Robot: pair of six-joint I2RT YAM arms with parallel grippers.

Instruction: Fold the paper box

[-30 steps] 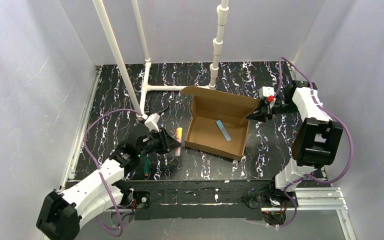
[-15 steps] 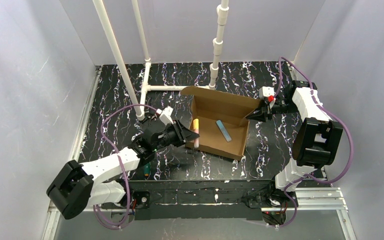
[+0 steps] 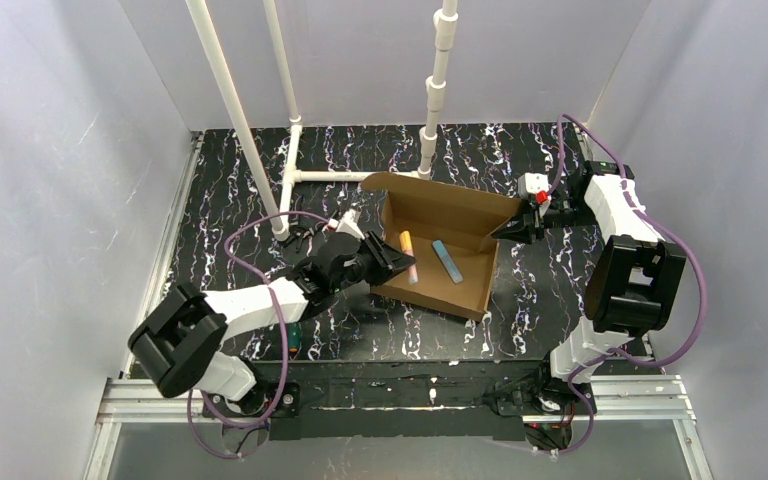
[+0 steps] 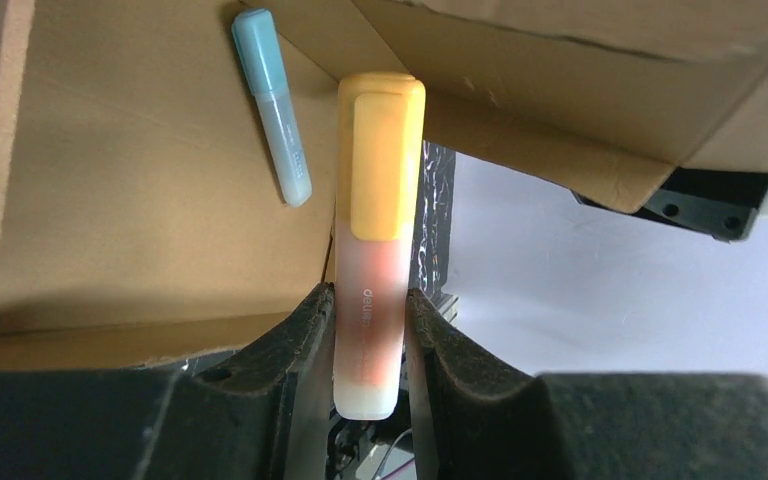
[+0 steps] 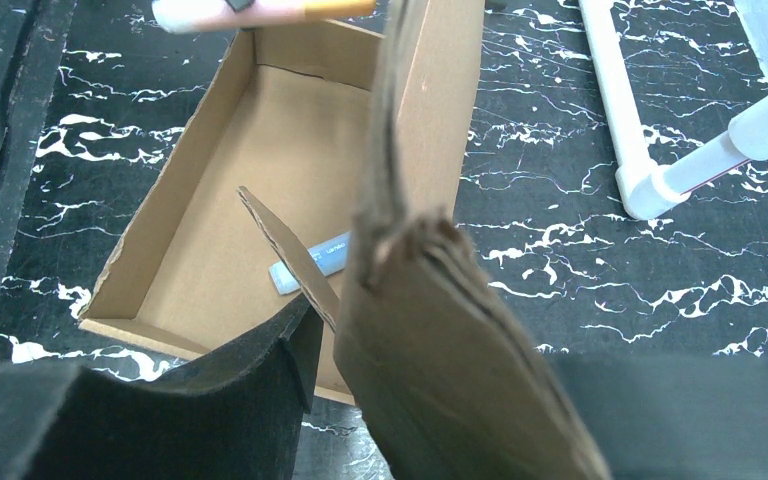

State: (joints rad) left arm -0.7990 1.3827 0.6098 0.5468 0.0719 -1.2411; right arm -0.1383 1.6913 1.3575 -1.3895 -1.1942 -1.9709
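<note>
Cardboard stood half folded: the box [image 3: 430, 285] sat mid-table as an open tray, its lid upright along the far side. The left gripper [image 3: 400, 262] clamped a highlighter [image 4: 375, 250] by its pale lower barrel, orange cap pointing away from the wrist. A second before, this gripper and the highlighter had hung over the bare table [image 3: 540, 300] left of the box. Half a second before, they had reached the left wall. Now they were past that wall and above the tray floor, with the arm stretched farther right. A blue marker [image 3: 448, 261] lay flat on the floor just right of the highlighter, where it had been all along. The right gripper [image 3: 513, 229] had not moved: its jaws were closed on the flap at the lid's right end, the card running up between the fingers. Under the left arm lay what looked like a green pen [image 3: 293, 345], partly hidden.
</note>
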